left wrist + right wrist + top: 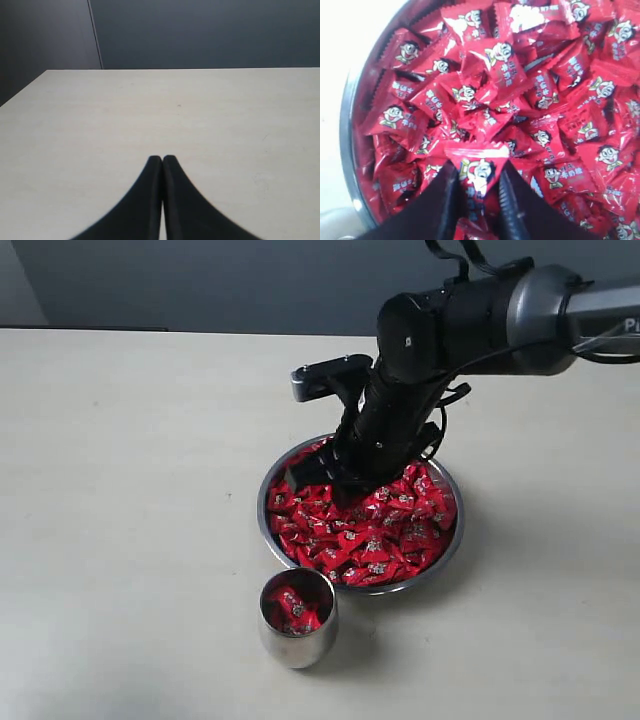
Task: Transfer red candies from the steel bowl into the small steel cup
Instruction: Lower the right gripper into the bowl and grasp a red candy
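Right gripper (478, 169): clamped on a single candy (476, 159), one dark finger (445, 200) on each side of the wrapper; in the exterior view the same gripper (335, 478) over the far-left part of the steel bowl (263, 525).
Held candy: red wrapper with a cartoon face, pinched between the fingers, top edge sticking out past the tips; lifted clear of the heap or not, cannot tell.
Red candies (375, 535): piled in the bowl, nearly to its rim; a few more (293, 610) inside the small steel cup (298, 643).
Steel bowl: resting on the surface (120, 490), under the right arm.
Small steel cup: upright, just beside the bowl's near-left rim; touching or not, cannot tell.
Left gripper (161, 161): clenched, fingers pressed together, nothing between them, over bare surface.
Surface: pale and matt.
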